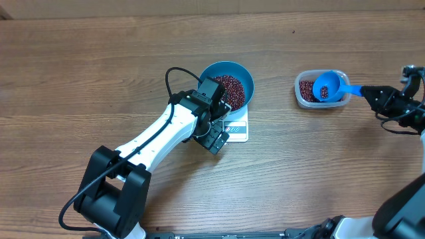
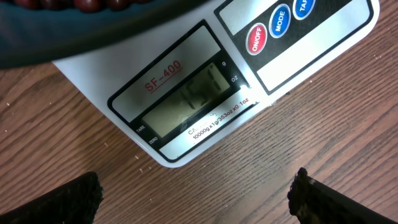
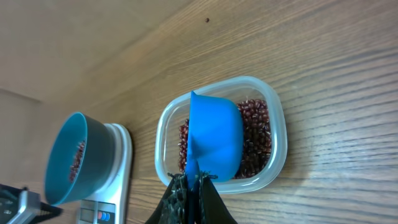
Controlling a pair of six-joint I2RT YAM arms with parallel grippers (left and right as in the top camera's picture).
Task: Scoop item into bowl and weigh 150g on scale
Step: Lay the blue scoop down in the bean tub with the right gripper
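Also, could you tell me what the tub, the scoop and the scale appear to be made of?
The tub: clear plastic, probably; the beans show through its glossy wall. The scoop: opaque blue plastic by the look, smooth with a soft sheen. The scale: white moulded plastic casing, it seems, smooth and slightly glossy; its coloured buttons could be rubber or plastic.

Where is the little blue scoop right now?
Overhead view: the scoop is just above the clear tub of beans on the right, its handle pinched by the right tool.
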